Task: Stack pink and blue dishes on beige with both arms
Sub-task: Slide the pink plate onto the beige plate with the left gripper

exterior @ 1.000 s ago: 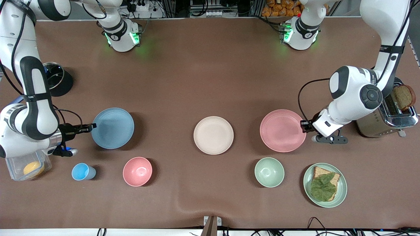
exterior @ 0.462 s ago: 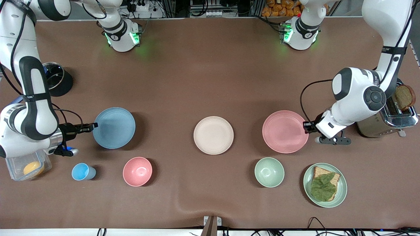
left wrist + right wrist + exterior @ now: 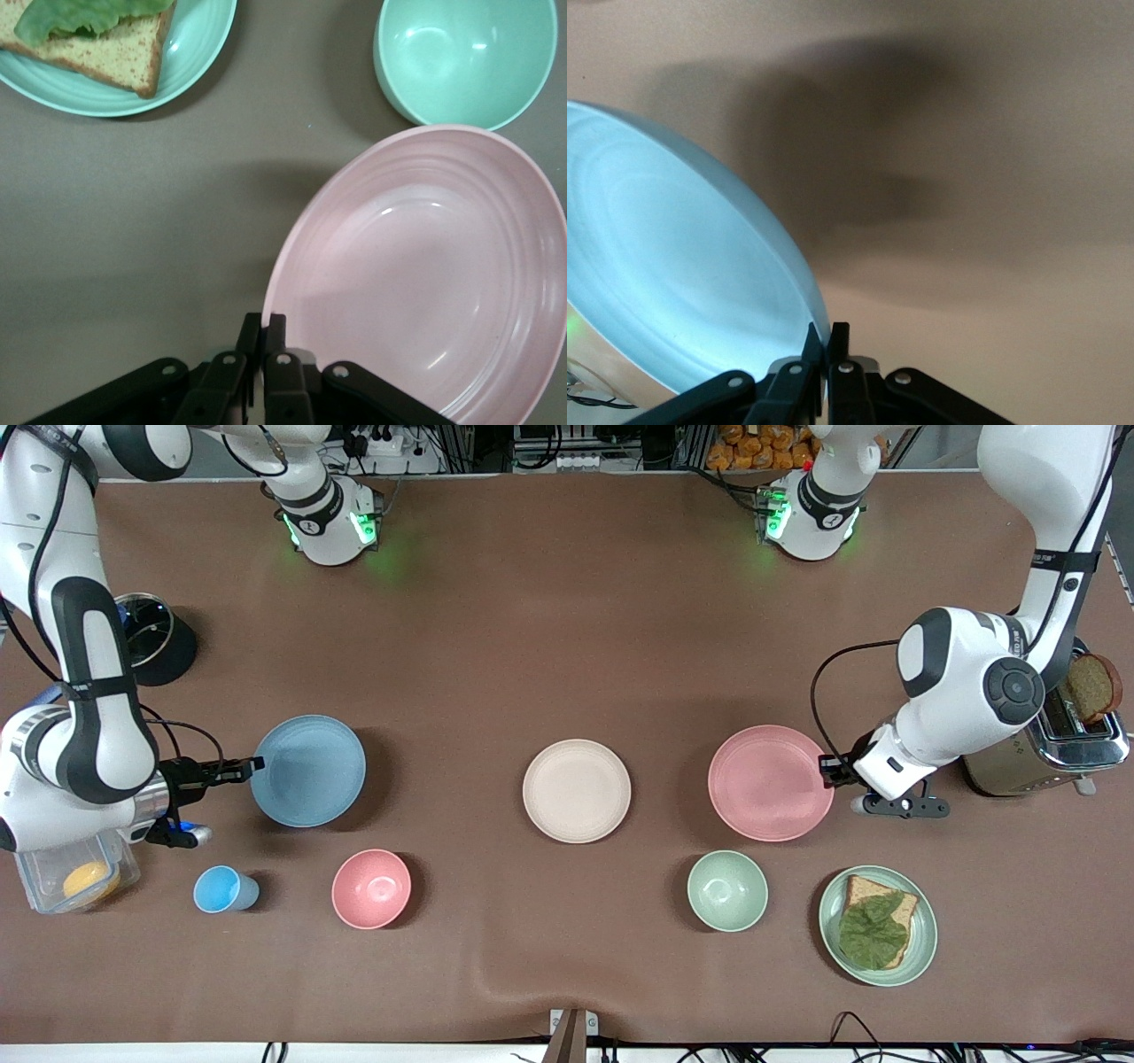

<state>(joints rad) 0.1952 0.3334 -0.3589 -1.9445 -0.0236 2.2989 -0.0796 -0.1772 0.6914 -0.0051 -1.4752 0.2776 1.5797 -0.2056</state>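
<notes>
Both tools: clamped shut on plate rims, the left tool (image 3: 830, 771) on the pink plate (image 3: 769, 782), the right tool (image 3: 248, 763) on the blue plate (image 3: 308, 771).
Change: within the last second both plates have barely moved, with shadows showing under the free edges; they are held above the counter, not rising now.
Meaning: grasping looks done; carrying to the beige plate (image 3: 576, 790) is still ahead.
Beige plate: flat on the counter (image 3: 567, 620) midway between the two held plates, well apart from each.
Edges: each grip sits at the very rim, seen in the wrist views (image 3: 266, 332) (image 3: 824, 341), so a plate might swing or slip.
Open room: bare counter lies between each held plate and the beige one.
Nearby: pink bowl (image 3: 371, 888), green bowl (image 3: 727, 890), blue cup (image 3: 220, 889) and the green plate with bread (image 3: 921, 939) all sit nearer the camera, off the straight path.
</notes>
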